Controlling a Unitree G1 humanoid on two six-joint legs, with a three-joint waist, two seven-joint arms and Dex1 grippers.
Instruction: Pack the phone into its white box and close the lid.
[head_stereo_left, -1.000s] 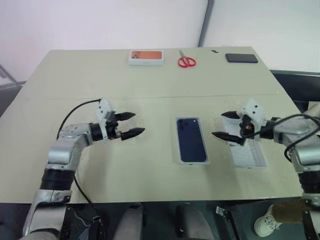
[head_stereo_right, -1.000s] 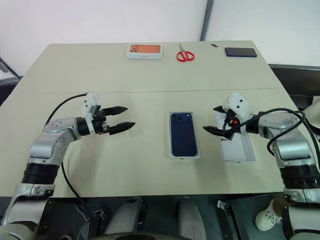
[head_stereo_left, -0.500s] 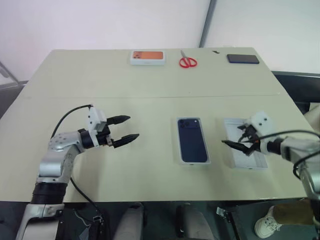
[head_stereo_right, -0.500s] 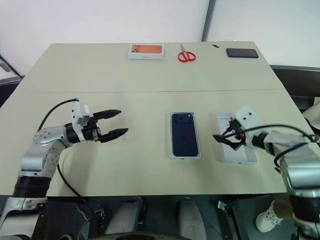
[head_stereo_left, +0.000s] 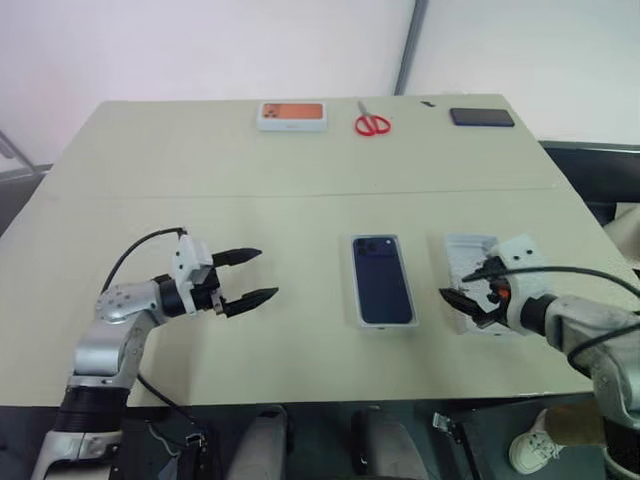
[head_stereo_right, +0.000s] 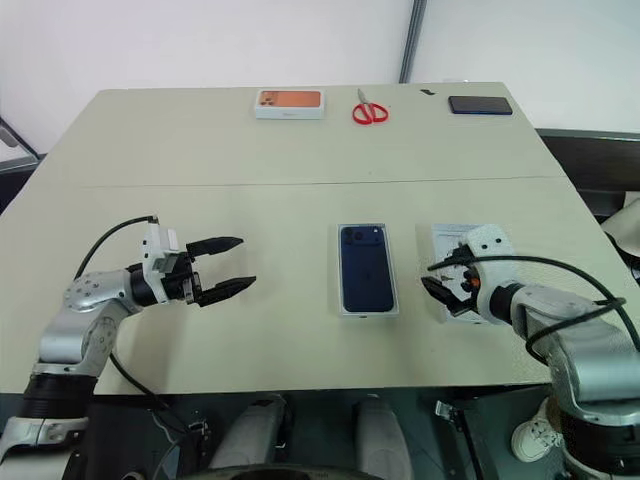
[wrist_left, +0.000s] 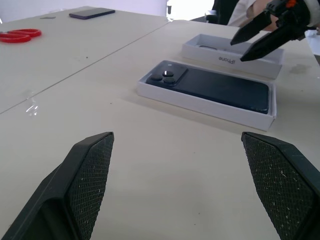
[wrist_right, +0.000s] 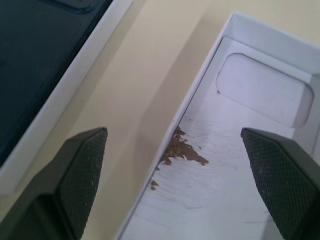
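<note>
We are looking at the phone (head_stereo_left: 382, 280) lying back up, camera cluster toward the far side, at the middle of the table (head_stereo_left: 300, 160). It is sitting inside what we are taking for the white box (wrist_left: 200, 104), whose thin white walls are framing it on all sides, so we are judging the packing half of the task as done. Just to its right, apart from it, the lid (head_stereo_left: 462, 250) is lying open side up, its printed side wall reading upside down. That is why its pale inside, with a small brown scuff and an oval outline at one end, is facing the camera. The right gripper (head_stereo_left: 453, 286) is hovering over the middle of the lid's long left wall, pointing down toward it. Its fingers are spread wide and gripping nothing, one over the lid's inside and one over the bare table between lid and box. We are reading this as a stance for catching that long wall. The left gripper (head_stereo_left: 266, 272) is hanging well to the left of the box, level and aimed toward it, fingers equally spread and empty. It is probably waiting to steady the box. The lid is needing to be lifted, flipped and lowered squarely. A skewed approach could be jamming it on the thin walls or nudging the box.
</note>
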